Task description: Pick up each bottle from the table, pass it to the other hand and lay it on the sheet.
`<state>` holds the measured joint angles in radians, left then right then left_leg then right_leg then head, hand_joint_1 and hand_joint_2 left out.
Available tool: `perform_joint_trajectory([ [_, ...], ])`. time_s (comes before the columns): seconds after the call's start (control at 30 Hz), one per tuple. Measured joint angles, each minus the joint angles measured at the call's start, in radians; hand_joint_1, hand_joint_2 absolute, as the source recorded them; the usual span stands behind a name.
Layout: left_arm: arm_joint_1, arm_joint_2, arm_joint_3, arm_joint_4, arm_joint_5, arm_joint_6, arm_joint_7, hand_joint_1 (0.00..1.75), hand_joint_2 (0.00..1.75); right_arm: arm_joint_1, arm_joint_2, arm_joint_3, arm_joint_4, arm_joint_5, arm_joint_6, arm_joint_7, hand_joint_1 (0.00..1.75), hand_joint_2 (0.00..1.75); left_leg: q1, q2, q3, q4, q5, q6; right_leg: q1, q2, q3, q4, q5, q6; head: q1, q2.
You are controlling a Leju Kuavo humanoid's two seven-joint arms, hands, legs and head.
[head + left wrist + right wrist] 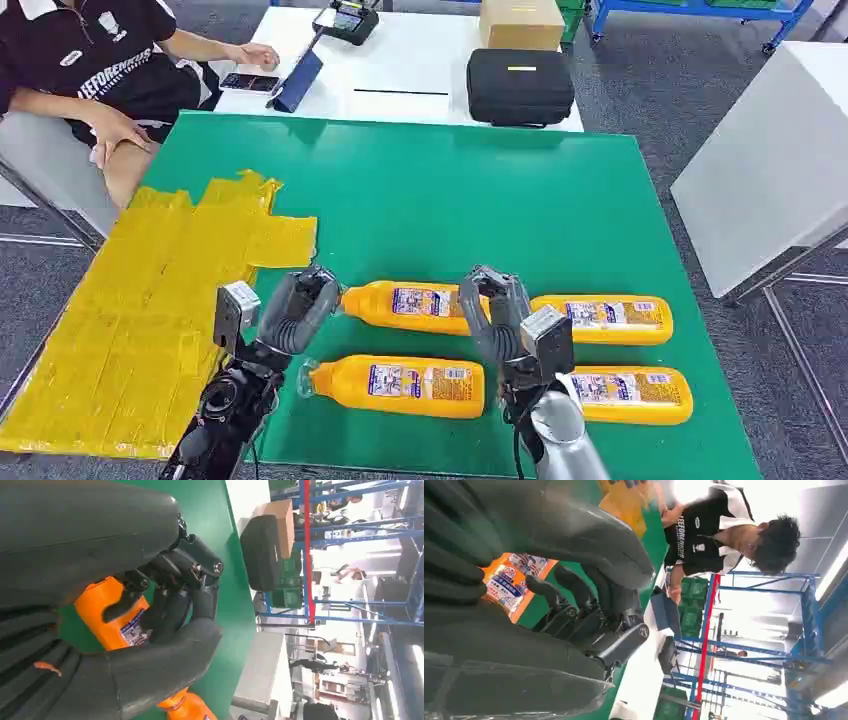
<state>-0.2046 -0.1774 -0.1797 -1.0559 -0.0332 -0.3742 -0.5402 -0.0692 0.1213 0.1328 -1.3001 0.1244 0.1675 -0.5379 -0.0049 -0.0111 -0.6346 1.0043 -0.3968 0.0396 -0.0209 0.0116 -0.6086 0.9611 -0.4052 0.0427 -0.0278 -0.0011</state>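
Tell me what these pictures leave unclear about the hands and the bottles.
- Right hand, head view: its fingers overlap the far left bottle; whether they grip it is hidden by the hand itself.
- Left hand, head view: it overlaps that bottle's cap end, contact unclear; in the left wrist view its thumb blocks the neck.
- Near right bottle, head view: the right wrist covers its cap end.
- Labels: print too small.

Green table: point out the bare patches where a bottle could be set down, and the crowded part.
Free: the far half of the green table, between the black case and the bottles, and most of the yellow sheet. Crowded: the near right, where four orange bottles lie with the left hand and right hand above them.
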Motion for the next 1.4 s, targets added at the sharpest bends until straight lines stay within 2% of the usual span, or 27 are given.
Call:
perform_joint_trajectory([
  [0.1, 0.0, 0.0, 0.0, 0.0, -0.006, 0.009, -0.005, 1.75, 1.75, 0.0, 0.0, 0.0, 0.0, 0.002, -0.006, -0.003, 1.75, 1.75, 0.0, 0.0, 0.0, 0.0, 0.0, 0.0, 0.0, 0.0, 0.0, 0.0, 0.0, 0.0, 0.0, 0.0],
  [0.13, -0.002, -0.005, 0.001, 0.003, -0.051, 0.06, -0.037, 1.75, 1.75, 0.0, 0.007, 0.0, 0.005, 0.027, -0.052, -0.025, 1.75, 1.75, 0.0, 0.0, 0.0, 0.0, 0.0, 0.0, 0.0, 0.0, 0.0, 0.0, 0.0, 0.0, 0.0, 0.0],
  [0.17, -0.007, -0.021, 0.003, 0.018, -0.124, 0.152, -0.088, 1.57, 1.75, -0.003, 0.03, 0.0, 0.029, 0.067, -0.14, -0.07, 1.75, 1.75, 0.0, 0.0, 0.0, 0.0, 0.0, 0.0, 0.0, 0.0, 0.0, 0.0, 0.0, 0.0, 0.0, 0.0],
  [0.23, -0.024, -0.07, 0.001, 0.055, -0.189, 0.401, -0.146, 1.62, 1.75, -0.018, 0.089, 0.016, 0.104, 0.105, -0.336, -0.137, 1.75, 1.75, 0.0, 0.0, 0.0, 0.0, 0.0, 0.0, 0.0, 0.0, 0.0, 0.0, 0.0, 0.0, 0.0, 0.0],
  [0.27, -0.03, -0.086, -0.003, 0.068, -0.189, 0.475, -0.153, 1.62, 1.75, -0.019, 0.105, 0.028, 0.127, 0.108, -0.373, -0.149, 1.75, 1.75, 0.0, 0.0, 0.0, 0.0, 0.0, 0.0, 0.0, 0.0, 0.0, 0.0, 0.0, 0.0, 0.0, 0.0],
  [0.3, -0.035, -0.097, -0.006, 0.083, -0.189, 0.503, -0.155, 1.75, 1.75, -0.02, 0.115, 0.037, 0.144, 0.083, -0.361, -0.148, 1.75, 1.75, 0.0, 0.0, 0.0, 0.0, 0.0, 0.0, 0.0, 0.0, 0.0, 0.0, 0.0, 0.0, 0.0, 0.0],
  [0.5, -0.04, -0.107, -0.022, 0.116, -0.187, 0.479, -0.156, 1.75, 1.75, -0.019, 0.122, 0.052, 0.16, -0.019, -0.288, -0.113, 1.75, 1.75, 0.0, 0.0, 0.0, 0.0, 0.0, 0.0, 0.0, 0.0, 0.0, 0.0, 0.0, 0.0, 0.0, 0.0],
  [0.63, -0.039, -0.107, -0.028, 0.111, -0.18, 0.449, -0.145, 1.75, 1.75, -0.013, 0.122, 0.057, 0.14, -0.137, -0.181, -0.035, 1.75, 1.75, 0.0, 0.0, 0.0, 0.0, 0.0, 0.0, 0.0, 0.0, 0.0, 0.0, 0.0, 0.0, 0.0, 0.0],
  [0.8, -0.038, -0.107, -0.029, 0.093, -0.177, 0.447, -0.131, 1.75, 1.75, -0.007, 0.121, 0.06, 0.109, -0.158, -0.168, -0.012, 1.75, 1.75, 0.0, 0.0, 0.0, 0.0, 0.0, 0.0, 0.0, 0.0, 0.0, 0.0, 0.0, 0.0, 0.0, 0.0],
  [0.83, -0.037, -0.107, -0.029, 0.09, -0.177, 0.447, -0.13, 1.34, 1.75, -0.006, 0.121, 0.06, 0.106, -0.159, -0.167, -0.01, 1.75, 1.75, 0.0, 0.0, 0.0, 0.0, 0.0, 0.0, 0.0, 0.0, 0.0, 0.0, 0.0, 0.0, 0.0, 0.0],
  [0.87, -0.037, -0.107, -0.03, 0.088, -0.177, 0.446, -0.13, 0.02, 1.75, -0.006, 0.121, 0.06, 0.102, -0.161, -0.167, -0.008, 0.21, 1.75, 0.0, 0.0, 0.0, 0.0, 0.0, 0.0, 0.0, 0.0, 0.0, 0.0, 0.0, 0.0, 0.0, 0.0],
  [0.9, -0.035, -0.107, -0.03, 0.083, -0.177, 0.447, -0.126, 0.0, 1.75, -0.006, 0.118, 0.061, 0.1, -0.161, -0.17, -0.003, 0.0, 1.75, 0.0, 0.0, 0.0, 0.0, 0.0, 0.0, 0.0, 0.0, 0.0, 0.0, 0.0, 0.0, 0.0, 0.0],
  [1.0, -0.025, -0.104, -0.03, 0.06, -0.182, 0.451, -0.103, 0.0, 1.75, -0.002, 0.108, 0.068, 0.089, -0.105, -0.227, 0.021, 0.0, 1.75, 0.0, 0.0, 0.0, 0.0, 0.0, 0.0, 0.0, 0.0, 0.0, 0.0, 0.0, 0.0, 0.0, 0.0],
  [1.2, 0.006, -0.087, -0.005, -0.005, -0.186, 0.452, -0.041, 0.0, 1.75, -0.001, 0.067, 0.082, 0.041, 0.174, -0.389, 0.127, 0.0, 1.75, 0.0, 0.0, 0.0, 0.0, 0.0, 0.0, 0.0, 0.0, 0.0, 0.0, 0.0, 0.0, 0.0, 0.0],
  [1.4, 0.021, -0.076, 0.024, -0.029, -0.185, 0.447, -0.032, 0.0, 1.75, -0.019, 0.004, 0.093, -0.014, 0.563, -0.494, 0.257, 0.0, 1.75, 0.0, 0.0, 0.0, 0.0, 0.0, 0.0, 0.0, 0.0, 0.0, 0.0, 0.0, 0.0, 0.0, 0.0],
])
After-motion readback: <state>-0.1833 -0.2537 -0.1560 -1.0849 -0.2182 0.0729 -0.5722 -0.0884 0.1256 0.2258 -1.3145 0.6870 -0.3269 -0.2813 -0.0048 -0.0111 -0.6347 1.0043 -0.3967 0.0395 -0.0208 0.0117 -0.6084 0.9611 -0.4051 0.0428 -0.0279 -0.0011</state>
